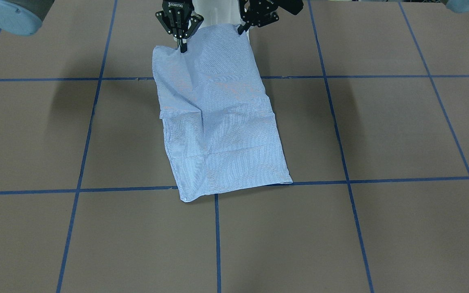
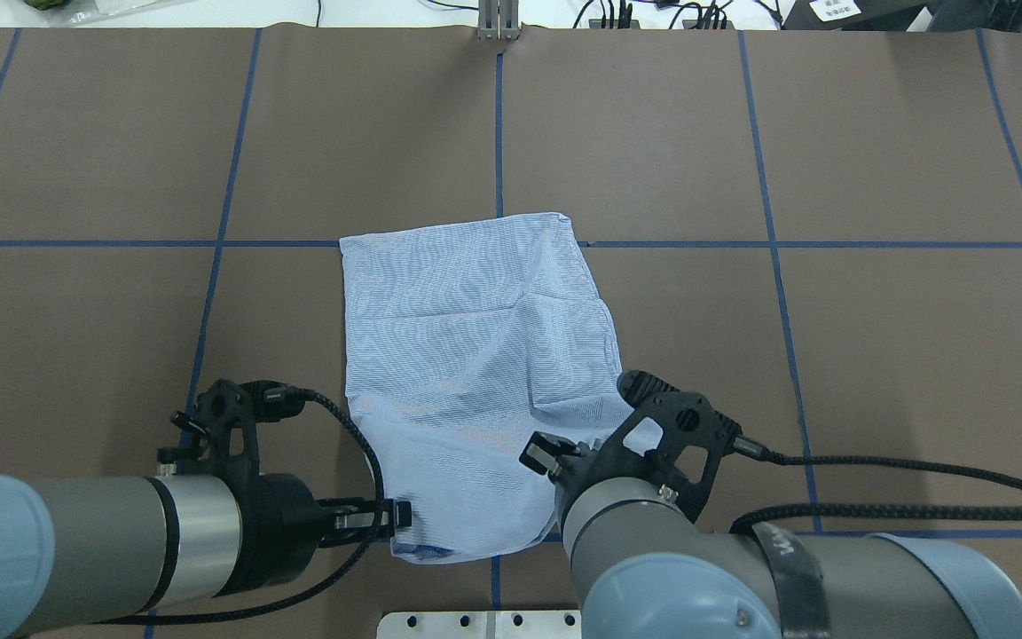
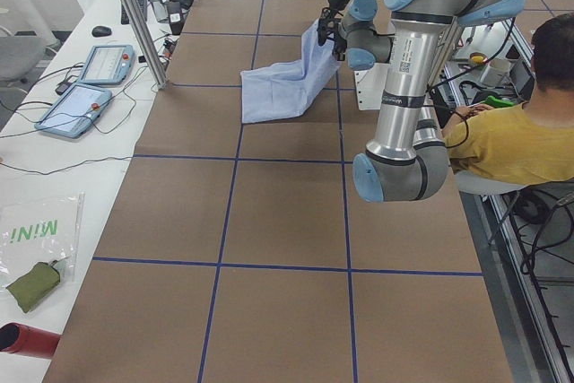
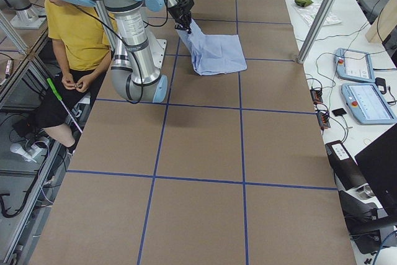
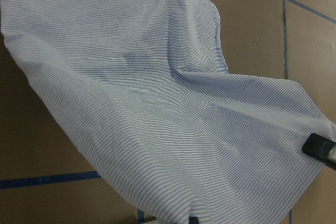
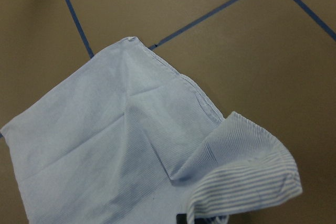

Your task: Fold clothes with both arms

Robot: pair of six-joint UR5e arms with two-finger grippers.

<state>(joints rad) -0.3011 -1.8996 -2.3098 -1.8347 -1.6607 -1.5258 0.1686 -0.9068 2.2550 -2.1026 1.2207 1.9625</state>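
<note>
My left arm [image 2: 103, 550] and right arm [image 2: 742, 577] are silver-grey tubes with light blue joint caps. Braided black cables loop along both wrists, beside black perforated camera brackets. My right gripper [image 1: 182, 44] is black, with white ROBOTIQ lettering above its fingers; my left gripper [image 1: 242, 28] is black too.

Striped shirt [image 5: 157, 108] drapes wrinkled over brown table [image 5: 252, 30] crossed by blue tape lines [image 5: 47, 180].

"ROBOTIQ" in white on body of right gripper [image 1: 182, 45], front view. "MINI" in green, seen mirrored, on white bag [image 3: 36, 235] at bench side, left view. Other text unreadable.
</note>
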